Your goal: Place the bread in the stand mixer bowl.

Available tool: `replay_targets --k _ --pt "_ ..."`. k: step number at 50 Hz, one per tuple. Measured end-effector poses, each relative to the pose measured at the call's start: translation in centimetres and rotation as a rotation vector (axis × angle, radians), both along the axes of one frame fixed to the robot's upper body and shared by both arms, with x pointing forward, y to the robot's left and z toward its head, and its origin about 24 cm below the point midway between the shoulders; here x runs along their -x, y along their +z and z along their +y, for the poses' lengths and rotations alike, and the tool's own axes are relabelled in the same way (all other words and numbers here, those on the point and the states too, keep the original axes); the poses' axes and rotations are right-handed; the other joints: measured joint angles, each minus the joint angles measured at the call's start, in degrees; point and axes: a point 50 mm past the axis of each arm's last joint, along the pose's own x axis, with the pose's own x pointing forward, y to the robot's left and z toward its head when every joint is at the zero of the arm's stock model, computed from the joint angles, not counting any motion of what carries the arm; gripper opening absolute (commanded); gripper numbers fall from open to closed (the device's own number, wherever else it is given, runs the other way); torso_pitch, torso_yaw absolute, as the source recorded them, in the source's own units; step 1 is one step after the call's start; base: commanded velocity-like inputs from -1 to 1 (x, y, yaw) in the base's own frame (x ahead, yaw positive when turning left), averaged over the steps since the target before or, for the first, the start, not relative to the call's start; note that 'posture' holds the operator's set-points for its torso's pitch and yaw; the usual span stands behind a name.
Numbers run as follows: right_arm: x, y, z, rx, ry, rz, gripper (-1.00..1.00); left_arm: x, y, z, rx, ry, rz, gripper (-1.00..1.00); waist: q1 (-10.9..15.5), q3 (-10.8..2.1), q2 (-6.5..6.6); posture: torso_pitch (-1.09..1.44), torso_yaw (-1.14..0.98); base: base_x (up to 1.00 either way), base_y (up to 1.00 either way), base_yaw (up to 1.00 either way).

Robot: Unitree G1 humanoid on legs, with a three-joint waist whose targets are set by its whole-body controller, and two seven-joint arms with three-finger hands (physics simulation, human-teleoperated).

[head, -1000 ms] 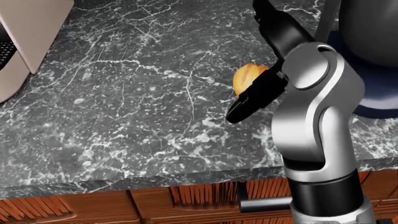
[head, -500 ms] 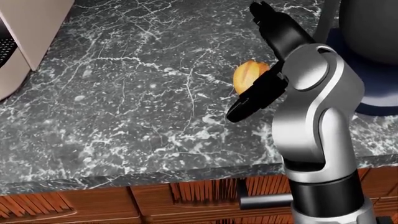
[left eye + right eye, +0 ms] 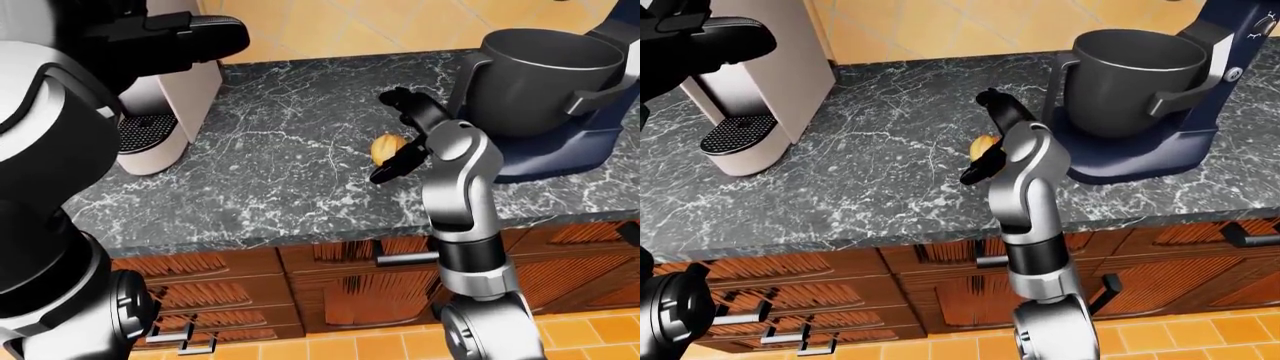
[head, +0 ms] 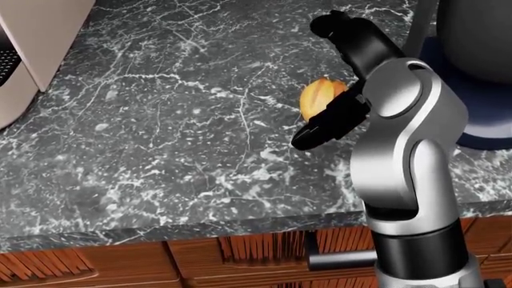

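Observation:
The bread [image 4: 319, 96], a small golden roll, lies on the dark marble counter [image 4: 160, 138]. My right hand [image 4: 314, 85] stands around it, open: black upper fingers [image 4: 346, 35] arch over the roll and the thumb [image 4: 324, 129] lies just below it; whether they touch the roll I cannot tell. The hand hides the roll's right side. The grey stand mixer bowl [image 3: 540, 71] sits in its blue mixer [image 3: 570, 142] to the right of the hand. At the top left of the left-eye view my left hand [image 3: 185, 36] hangs in the air, open and holding nothing.
A beige coffee machine [image 3: 750, 82] stands on the counter at the left. Wooden drawers with metal handles [image 3: 330, 292] run below the counter edge. My large left arm [image 3: 50, 187] fills the left of the left-eye view.
The upper fingers of my right hand have curled a little to the left over the bread. Neither the bread nor the camera has shifted.

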Motion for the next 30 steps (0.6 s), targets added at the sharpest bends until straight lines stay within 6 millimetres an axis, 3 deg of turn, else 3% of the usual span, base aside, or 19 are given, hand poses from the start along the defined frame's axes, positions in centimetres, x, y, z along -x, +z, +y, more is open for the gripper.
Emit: replay_targets --k 4,11,30 --pt "-0.04 0.04 -0.02 0.000 0.000 -0.001 0.72 -0.05 -0.01 0.00 0.000 -0.001 0.001 1.00 0.0 0.00 0.00 0.00 0.00 0.00 0.00 0.00" --pt "-0.05 0.04 -0.04 0.001 -0.002 -0.002 0.62 -0.06 0.01 0.03 0.001 0.000 -0.001 1.00 0.0 -0.03 -0.04 0.00 0.00 0.00 0.00 0.00" --pt "-0.64 -0.73 -0.50 -0.006 -0.018 0.017 0.62 -0.03 0.00 0.02 -0.001 0.000 0.000 1.00 0.0 -0.06 -0.07 0.00 0.00 0.00 0.00 0.00"
